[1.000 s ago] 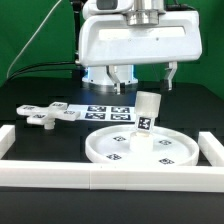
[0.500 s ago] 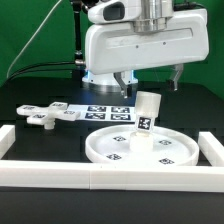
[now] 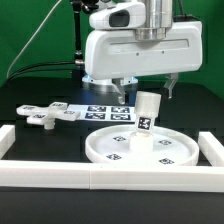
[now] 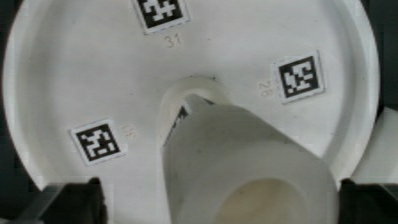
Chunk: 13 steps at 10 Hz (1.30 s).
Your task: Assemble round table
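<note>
Currently | jaws stood wide, empty, over post (image 3: pixel 147 112) standing on disc (image 3: pixel 100 148) | likely needed centring on post before straight descent.

Your exterior camera looks slightly down across the table (image 3: pixel 40 140) toward the arm (image 3: pixel 135 50) from mid-range. Your wrist camera peers closely down onto the same round disc (image 4: pixel 107 70) and post (image 4: pixel 267 165).

Post (image 3: pixel 147 115) stands on disc (image 3: pixel 100 148), seemingly near its centre; cross-shaped foot (image 3: pixel 45 115) lies on the bench (image 3: pixel 40 150) toward the exterior view's left, marker board (image 3: pixel 100 110) behind the disc.
</note>
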Each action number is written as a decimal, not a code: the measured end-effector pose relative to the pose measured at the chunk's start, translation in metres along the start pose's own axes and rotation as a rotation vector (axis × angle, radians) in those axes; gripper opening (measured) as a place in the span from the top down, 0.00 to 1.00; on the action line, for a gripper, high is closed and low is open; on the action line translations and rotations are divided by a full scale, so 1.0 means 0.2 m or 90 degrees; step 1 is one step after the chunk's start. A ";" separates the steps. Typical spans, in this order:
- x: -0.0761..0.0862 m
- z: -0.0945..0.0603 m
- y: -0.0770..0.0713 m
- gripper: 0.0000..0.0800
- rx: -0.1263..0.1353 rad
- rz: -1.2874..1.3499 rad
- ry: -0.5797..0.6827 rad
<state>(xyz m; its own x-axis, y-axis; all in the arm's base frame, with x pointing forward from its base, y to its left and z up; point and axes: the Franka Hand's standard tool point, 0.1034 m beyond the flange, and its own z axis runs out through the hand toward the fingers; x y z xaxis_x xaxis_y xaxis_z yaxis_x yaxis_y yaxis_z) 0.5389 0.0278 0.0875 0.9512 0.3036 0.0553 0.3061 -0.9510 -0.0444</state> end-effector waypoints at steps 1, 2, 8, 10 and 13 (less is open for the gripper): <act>-0.02 0.02 0.00 0.19 0.002 0.001 -0.004; -0.02 0.03 0.00 0.19 0.002 0.000 -0.004; 0.03 0.00 0.00 0.49 0.002 -0.006 0.001; 0.03 0.00 0.00 0.49 0.002 0.005 0.001; 0.04 0.00 -0.03 0.49 0.018 0.203 0.012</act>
<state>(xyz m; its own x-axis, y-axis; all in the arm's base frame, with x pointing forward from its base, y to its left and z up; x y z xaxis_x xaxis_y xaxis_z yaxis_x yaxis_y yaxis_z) 0.5451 0.0368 0.0880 0.9986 -0.0107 0.0523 -0.0059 -0.9959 -0.0904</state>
